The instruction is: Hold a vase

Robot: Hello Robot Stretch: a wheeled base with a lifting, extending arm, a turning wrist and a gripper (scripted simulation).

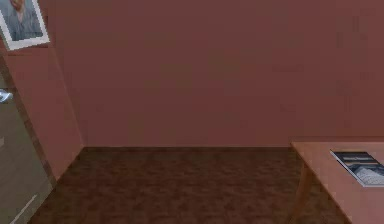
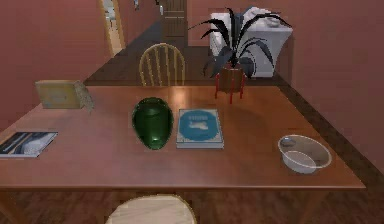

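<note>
A dark green vase (image 2: pixel 152 123) stands upright near the middle of a reddish wooden table (image 2: pixel 250 150) in the arm side view. A blue book (image 2: pixel 201 127) lies flat just to the vase's right. The same table's corner (image 1: pixel 335 165) reaches into the forward view's lower right.
On the table: a white bowl (image 2: pixel 304 152) at right, a potted dark-leaved plant (image 2: pixel 234 55) at the back, a tan box (image 2: pixel 62 94) at left, a magazine (image 2: pixel 28 144) at the near left. Chairs stand behind (image 2: pixel 162 65) and in front (image 2: pixel 152 211). The forward view has brown floor (image 1: pixel 180 185), red walls, a framed picture (image 1: pixel 22 22).
</note>
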